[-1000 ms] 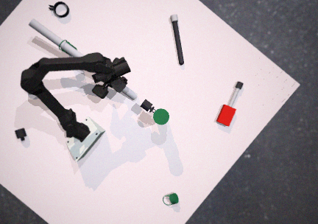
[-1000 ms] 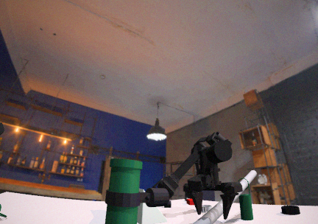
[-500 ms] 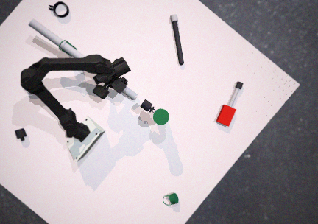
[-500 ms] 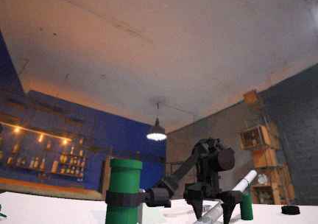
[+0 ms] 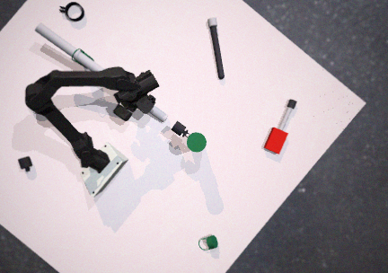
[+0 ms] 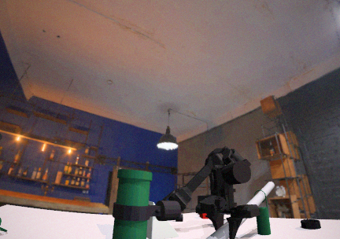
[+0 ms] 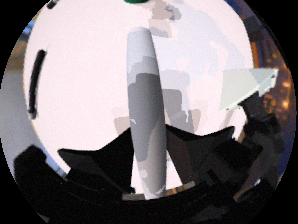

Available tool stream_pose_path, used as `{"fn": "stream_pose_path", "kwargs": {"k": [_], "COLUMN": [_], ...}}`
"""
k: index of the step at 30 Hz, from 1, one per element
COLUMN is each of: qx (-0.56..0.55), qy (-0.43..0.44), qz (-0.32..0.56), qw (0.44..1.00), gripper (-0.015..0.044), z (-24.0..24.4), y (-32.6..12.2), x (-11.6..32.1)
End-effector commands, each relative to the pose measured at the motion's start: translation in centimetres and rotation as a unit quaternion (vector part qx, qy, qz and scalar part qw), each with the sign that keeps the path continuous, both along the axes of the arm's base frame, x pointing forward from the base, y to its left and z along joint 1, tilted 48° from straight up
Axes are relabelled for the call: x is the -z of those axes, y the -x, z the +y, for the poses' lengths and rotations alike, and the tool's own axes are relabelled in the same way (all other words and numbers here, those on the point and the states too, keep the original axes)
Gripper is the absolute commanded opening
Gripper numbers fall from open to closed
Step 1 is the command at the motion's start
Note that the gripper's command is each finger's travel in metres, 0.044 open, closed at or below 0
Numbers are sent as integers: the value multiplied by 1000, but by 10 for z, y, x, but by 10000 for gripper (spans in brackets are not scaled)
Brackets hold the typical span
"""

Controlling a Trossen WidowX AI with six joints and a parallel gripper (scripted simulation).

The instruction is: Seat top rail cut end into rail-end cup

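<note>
Top view: the rail [image 5: 58,40] [image 6: 257,200] [image 7: 145,100] runs from ten o'clock towards four o'clock, threaded through the loop cap [image 6: 267,200]. Its cut end [image 5: 163,118] [image 7: 140,31] stops short of the end cup [image 5: 179,128] [image 6: 169,210], which lies at four o'clock from it, with the post cap [image 5: 196,142] [image 6: 134,175] [image 7: 135,1] just beyond. The gripper [image 5: 136,104] [image 7: 147,125] [image 6: 225,229] sits over the rail, set back at ten o'clock from that end.

Exterior view: the brace band [image 6: 126,212] wraps the post [image 6: 133,193] below its cap, the cup at three o'clock from it. The rail slants down from one o'clock to seven, its lower end out of frame. It looks stiff, fairly light, smooth enough to slip or roll; I'd hold it squarely across the sides near the cut end, leaving bare length for the cup. Pushing crookedly could drag the band down.

Wrist view: the fingers are partly closed, one at nine o'clock and one at three, and appear to be pinching the rail between them. The cut end points to twelve, free of the fingers.
</note>
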State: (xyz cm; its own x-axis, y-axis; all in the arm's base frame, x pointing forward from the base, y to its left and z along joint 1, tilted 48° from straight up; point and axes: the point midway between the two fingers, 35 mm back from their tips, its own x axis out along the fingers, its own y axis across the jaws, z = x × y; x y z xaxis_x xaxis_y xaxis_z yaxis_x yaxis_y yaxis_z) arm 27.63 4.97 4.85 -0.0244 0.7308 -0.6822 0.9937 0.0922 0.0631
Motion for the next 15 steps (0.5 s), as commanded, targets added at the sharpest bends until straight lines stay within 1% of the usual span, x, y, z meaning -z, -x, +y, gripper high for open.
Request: {"fn": "stream_pose_path", "kwargs": {"k": [1,2,6,7,11,15], "qx": [2,2,2,2,2,2], "qy": [-2,-2,-2,-2,10,49], "qz": [1,1,1,1,-1,-8], "qw": [1000,1000,1000,1000,1000,999], "gripper": [125,118,13,0,0,0], "z": [0,0,-3,-3,-9,-28], "y": [0,0,0,0,-2,-5], "x": [0,0,-3,-3,-5,-12]}}
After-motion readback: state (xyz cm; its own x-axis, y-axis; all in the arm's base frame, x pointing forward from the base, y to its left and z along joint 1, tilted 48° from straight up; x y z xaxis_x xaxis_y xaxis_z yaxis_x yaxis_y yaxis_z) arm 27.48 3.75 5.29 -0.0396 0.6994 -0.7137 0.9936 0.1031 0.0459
